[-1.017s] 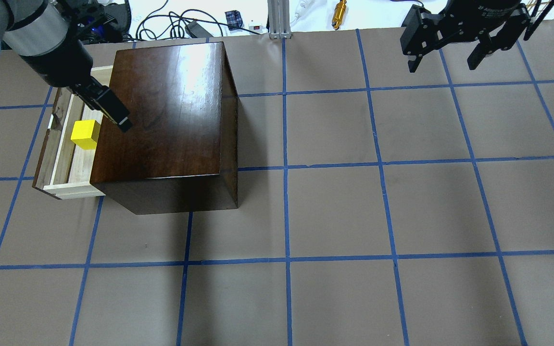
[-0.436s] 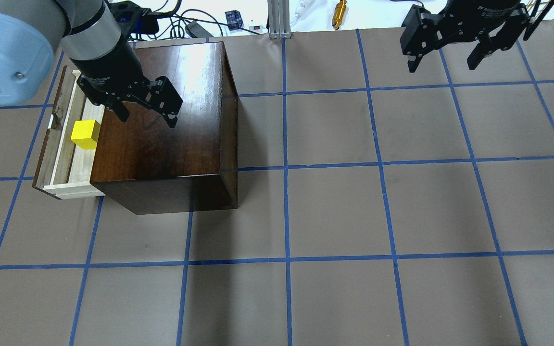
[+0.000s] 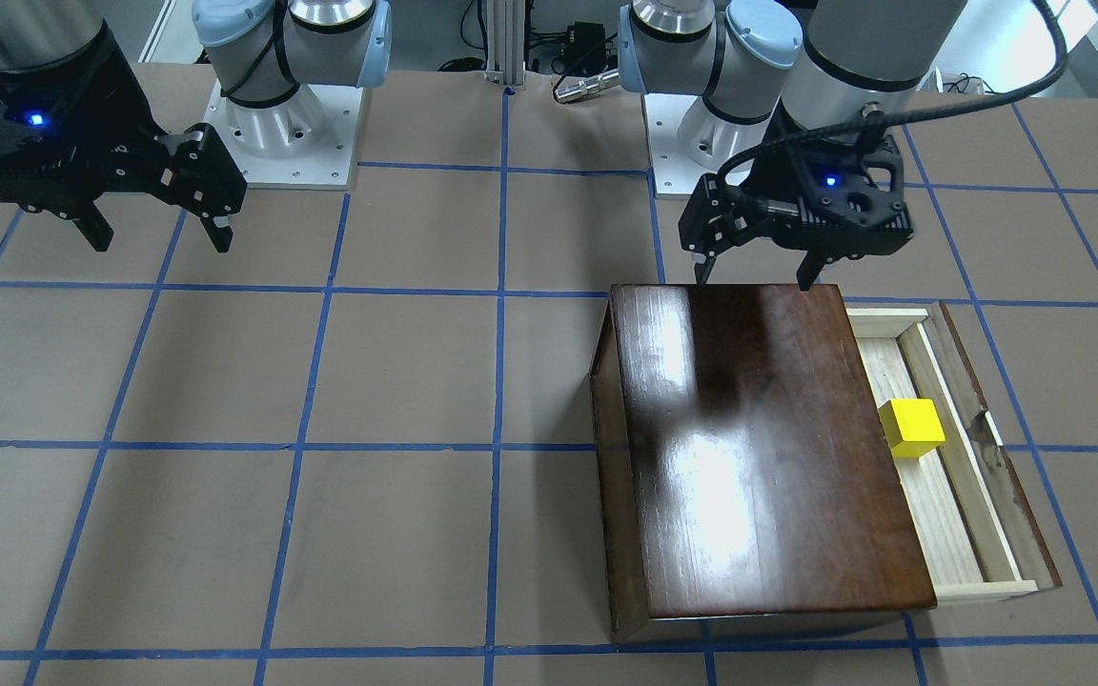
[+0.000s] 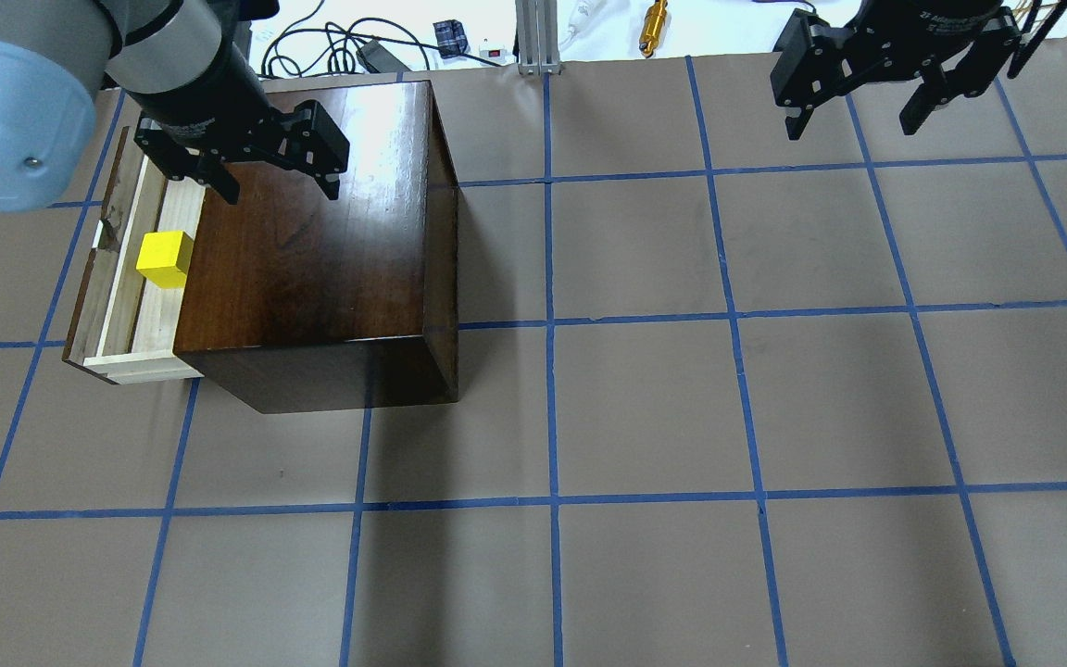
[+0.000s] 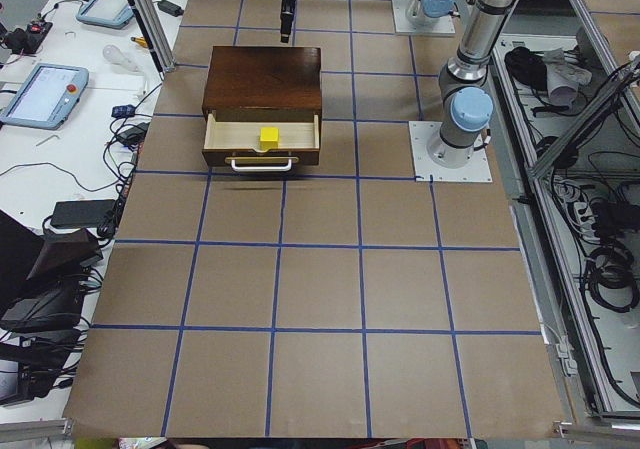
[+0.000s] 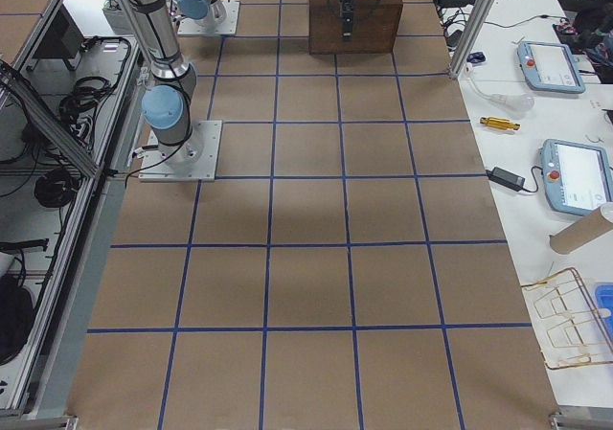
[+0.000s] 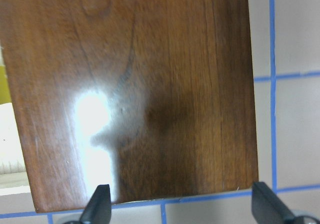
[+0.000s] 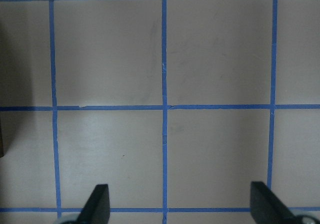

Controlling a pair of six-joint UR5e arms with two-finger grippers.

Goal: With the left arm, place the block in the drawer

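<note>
Block: one yellow cube [image 4: 165, 259], lying on the floor of the drawer, tight against the cabinet's front edge and about midway along the drawer; nothing grips it

Drawer: one [image 4: 115, 296], pulled out of the cabinet toward the robot's left; pale wood inside, dark front, one white handle [image 5: 262, 167]

Cabinet: one [image 4: 311, 241], glossy dark brown, standing on the bench, with lamp glare on its top

Left hand: one [image 4: 281, 195], raised above the cabinet top, apart from the block and touching nothing; its two fingers are spread wide and it grasps nothing; in the left wrist view both fingertips show at the bottom edge with the cabinet top between them and a sliver of yellow at the left edge

Left arm: one [image 4: 172, 56], silver-grey with light-blue caps, one ribbed black cable [image 3: 987, 95] looping to the hand

Right hand: one [image 4: 850, 132], well apart from the cabinet, hanging over bare bench on the robot's right; two fingers spread, released, nothing between them; its wrist view shows only bench and tape

Right arm: one [image 3: 34, 38], reaching in at the other side of the bench

Bench: one [image 4: 645, 417], brown surface marked into squares by blue tape lines [image 4: 552, 500]

Operators' side: two tablet-like pendants [image 6: 556, 66] on a white table beside the bench
</note>
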